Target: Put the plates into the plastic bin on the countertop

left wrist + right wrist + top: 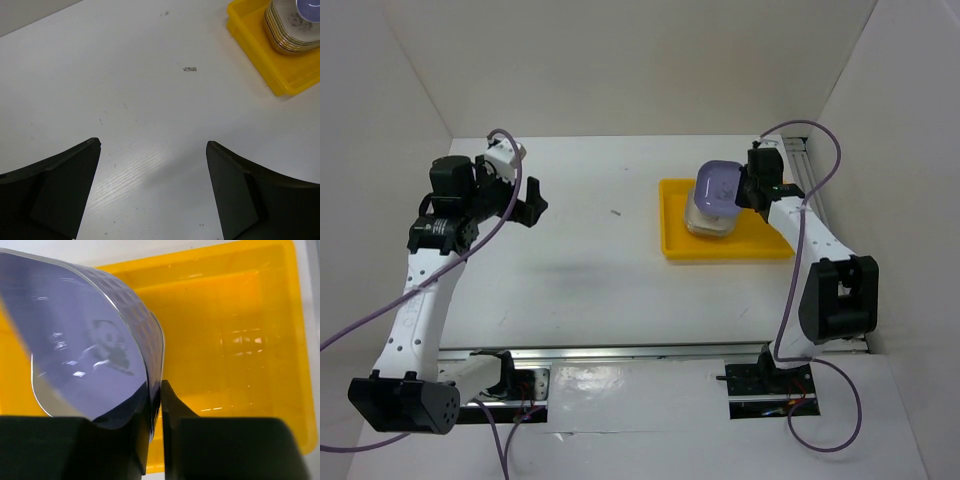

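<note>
The yellow plastic bin (760, 240) sits on the white countertop (600, 270) at the right. A stack of plates (708, 222) stands in its left part; it also shows in the left wrist view (290, 35). My right gripper (752, 186) is shut on the rim of a lavender plate (722, 183) with a panda mark and holds it tilted above the stack. In the right wrist view the lavender plate (85, 350) is pinched between the fingers (172, 405) over the bin (235, 340). My left gripper (532, 202) is open and empty at the far left, above bare countertop (150, 130).
White walls bound the countertop at the back and both sides. A metal rail (640, 352) runs along the near edge. A small dark speck (616, 212) lies on the countertop left of the bin (260, 50).
</note>
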You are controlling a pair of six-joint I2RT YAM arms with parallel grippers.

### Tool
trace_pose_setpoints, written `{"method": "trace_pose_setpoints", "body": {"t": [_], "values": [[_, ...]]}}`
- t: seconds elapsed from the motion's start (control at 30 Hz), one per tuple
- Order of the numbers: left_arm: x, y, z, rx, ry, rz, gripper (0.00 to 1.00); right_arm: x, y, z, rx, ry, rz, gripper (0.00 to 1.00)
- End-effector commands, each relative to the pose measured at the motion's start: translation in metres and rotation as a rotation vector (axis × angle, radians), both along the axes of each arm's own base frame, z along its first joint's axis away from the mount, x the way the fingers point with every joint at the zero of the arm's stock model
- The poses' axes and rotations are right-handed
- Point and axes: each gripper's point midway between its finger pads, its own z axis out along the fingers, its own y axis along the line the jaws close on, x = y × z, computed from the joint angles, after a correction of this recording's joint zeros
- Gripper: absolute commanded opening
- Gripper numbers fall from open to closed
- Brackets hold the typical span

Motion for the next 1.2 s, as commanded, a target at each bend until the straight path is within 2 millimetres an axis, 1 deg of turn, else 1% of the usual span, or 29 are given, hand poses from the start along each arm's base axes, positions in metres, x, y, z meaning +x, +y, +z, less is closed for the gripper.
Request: {"method": "trace_pose_setpoints", "body": {"t": [0.0,0.03,0.07,0.13,0.17,0.2,0.3,0.37,0.43,0.47,0.5,0.53,0.57,0.6,0.63,0.67,0.7,0.73,0.77,0.8,0.83,0.87,0.9,0.93,1.0,1.03,1.07,1.1,1.17], "values": [[0.002,0.001,0.0,0.018,-0.023,-0.017,1.0,0.015,0.016,0.008,0.049,-0.037,0.058,0.23],[0.002,0.001,0.0,0.018,-0.023,-0.017,1.0,0.015,0.019,0.008,0.068,-0.038,0.06,0.32],[0.002,0.001,0.0,0.018,-0.023,-0.017,1.0,0.018,0.022,0.01,0.087,-0.053,0.06,0.58],[0.002,0.001,0.0,0.018,-0.023,-0.017,1.0,0.021,0.025,0.021,0.107,-0.084,0.066,0.72],[0.002,0.001,0.0,0.018,-0.023,-0.017,1.0,0.023,0.036,0.033,0.119,-0.111,0.082,0.79],[0.002,0.001,0.0,0.018,-0.023,-0.017,1.0,0.027,0.041,0.043,0.122,-0.135,0.093,1.0],[-0.001,0.004,0.005,0.013,-0.034,0.01,1.0,0.022,0.056,0.083,0.13,-0.217,0.117,1.0],[-0.003,0.006,0.006,0.013,-0.03,0.03,1.0,0.012,0.067,0.111,0.133,-0.278,0.138,1.0],[-0.004,0.013,-0.002,0.032,-0.018,0.068,1.0,-0.001,0.068,0.121,0.127,-0.283,0.128,1.0],[-0.005,0.02,0.001,0.03,-0.024,0.102,1.0,-0.011,0.068,0.137,0.137,-0.317,0.122,1.0],[-0.006,0.022,0.0,0.026,-0.022,0.121,1.0,-0.018,0.071,0.142,0.136,-0.325,0.129,1.0],[-0.006,0.031,-0.005,0.04,-0.011,0.159,1.0,-0.028,0.067,0.131,0.132,-0.289,0.112,1.0],[-0.007,0.038,-0.002,0.034,-0.017,0.194,1.0,-0.042,0.075,0.142,0.143,-0.315,0.141,1.0],[-0.01,0.039,-0.002,0.031,-0.021,0.21,1.0,-0.049,0.075,0.143,0.14,-0.324,0.143,1.0],[-0.013,0.048,-0.007,0.042,-0.01,0.245,1.0,-0.06,0.074,0.131,0.128,-0.292,0.144,1.0],[-0.015,0.054,-0.004,0.046,-0.021,0.269,1.0,-0.073,0.077,0.143,0.142,-0.33,0.166,1.0],[-0.018,0.056,-0.007,0.05,-0.013,0.277,1.0,-0.082,0.078,0.141,0.142,-0.324,0.176,1.0],[-0.024,0.061,-0.005,0.054,-0.028,0.3,1.0,-0.091,0.079,0.133,0.138,-0.303,0.187,1.0],[-0.026,0.066,-0.001,0.06,-0.042,0.323,1.0,-0.097,0.08,0.136,0.144,-0.317,0.196,1.0],[-0.033,0.067,-0.003,0.065,-0.026,0.331,1.0,-0.109,0.078,0.143,0.151,-0.337,0.205,1.0],[-0.039,0.067,-0.006,0.074,-0.019,0.327,1.0,-0.118,0.079,0.143,0.158,-0.326,0.213,1.0],[-0.048,0.072,-0.002,0.078,-0.04,0.351,1.0,-0.127,0.079,0.146,0.172,-0.335,0.216,1.0],[-0.054,0.071,0.002,0.077,-0.051,0.352,1.0,-0.133,0.078,0.147,0.176,-0.33,0.224,1.0],[-0.061,0.072,-0.002,0.082,-0.042,0.359,1.0,-0.139,0.077,0.148,0.181,-0.328,0.233,1.0],[-0.072,0.071,0.001,0.081,-0.057,0.36,1.0,-0.153,0.085,0.141,0.216,-0.304,0.281,1.0],[-0.081,0.07,0.005,0.089,-0.09,0.357,1.0,-0.161,0.085,0.146,0.244,-0.327,0.292,1.0],[-0.086,0.07,-0.002,0.09,-0.08,0.356,1.0,-0.166,0.086,0.145,0.254,-0.33,0.307,1.0],[-0.091,0.073,-0.004,0.098,-0.081,0.373,1.0,-0.173,0.089,0.135,0.271,-0.304,0.325,1.0],[-0.1,0.073,-0.002,0.092,-0.101,0.389,1.0,-0.184,0.088,0.134,0.294,-0.316,0.339,1.0]]}}
